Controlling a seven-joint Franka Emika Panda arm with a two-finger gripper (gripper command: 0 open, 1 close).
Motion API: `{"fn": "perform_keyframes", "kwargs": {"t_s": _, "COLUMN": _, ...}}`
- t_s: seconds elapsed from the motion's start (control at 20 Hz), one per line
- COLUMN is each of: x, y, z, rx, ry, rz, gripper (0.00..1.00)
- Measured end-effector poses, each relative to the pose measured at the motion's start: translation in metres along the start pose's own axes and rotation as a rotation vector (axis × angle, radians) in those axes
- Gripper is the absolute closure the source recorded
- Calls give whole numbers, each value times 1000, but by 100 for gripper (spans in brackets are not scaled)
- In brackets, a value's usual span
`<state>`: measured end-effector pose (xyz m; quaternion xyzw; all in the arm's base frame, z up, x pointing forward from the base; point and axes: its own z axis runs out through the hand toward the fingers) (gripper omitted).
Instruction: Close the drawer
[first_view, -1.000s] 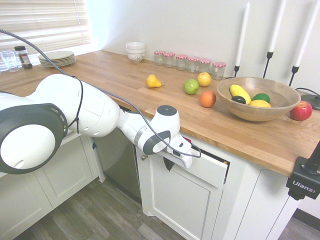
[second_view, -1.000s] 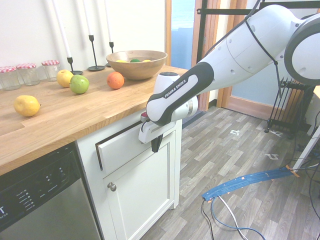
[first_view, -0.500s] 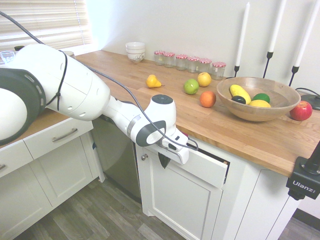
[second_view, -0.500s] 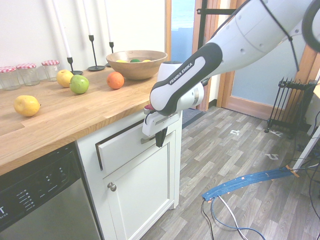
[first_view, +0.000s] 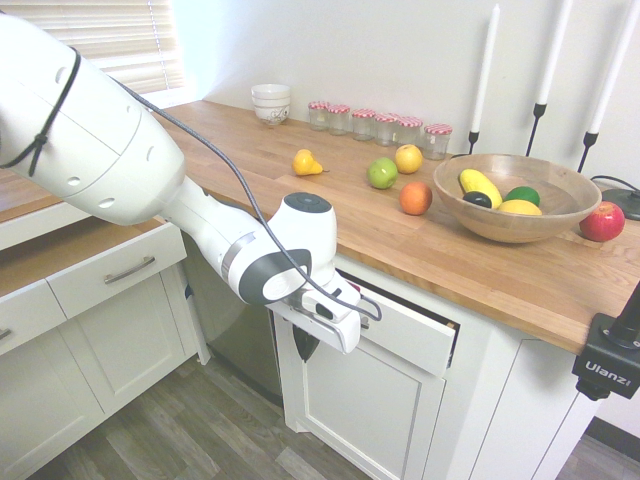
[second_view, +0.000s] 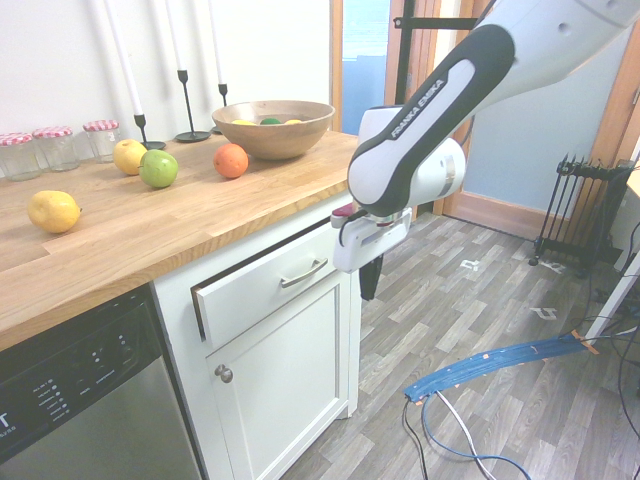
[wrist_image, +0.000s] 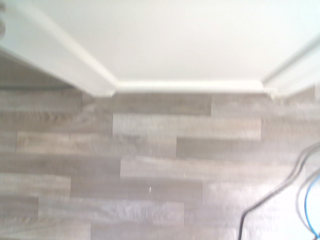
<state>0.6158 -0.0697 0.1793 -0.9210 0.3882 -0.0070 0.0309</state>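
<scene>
Drawer (second_view: 270, 285): it sits under the worktop (second_view: 150, 235), above a cabinet door. It is not fully shut; a dark gap shows along its top edge and at one end.
Handle (second_view: 303, 273): slim silver bar on the white front, clear of me and unobstructed.
My end effector (second_view: 369, 280): fingers pressed together, holding nothing, pointing down at the floor. It hangs out in front of the drawer, apart from the front panel.
Step in hand: I judge the drawer needs one more push to seat flush.
How to do it well: I would bring my closed fingers against the flat of the front near the handle, press squarely along the slide direction, and stop once the gap disappears.
Risk: an off-centre push could skew the drawer or let my fingers slip past the panel edge.
</scene>
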Motion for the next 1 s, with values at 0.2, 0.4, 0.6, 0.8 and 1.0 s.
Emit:
{"fn": "perform_keyframes", "kwargs": {"t_s": 0.2, "x": -34, "y": 31, "z": -22, "rx": 6, "ry": 1, "rz": 8, "gripper": 0}}
{"fn": "perform_keyframes", "kwargs": {"t_s": 0.4, "x": -75, "y": 66, "z": -41, "rx": 13, "ry": 2, "rz": 16, "gripper": 0}}
{"fn": "perform_keyframes", "kwargs": {"t_s": 0.6, "x": -122, "y": 104, "z": -55, "rx": 18, "ry": 6, "rz": 11, "gripper": 0}}
{"fn": "perform_keyframes", "kwargs": {"t_s": 0.8, "x": -150, "y": 125, "z": -70, "rx": 25, "ry": 19, "rz": -4, "gripper": 0}}
{"fn": "perform_keyframes", "kwargs": {"t_s": 1.0, "x": -155, "y": 130, "z": -79, "rx": 28, "ry": 34, "rz": 1, "gripper": 0}}
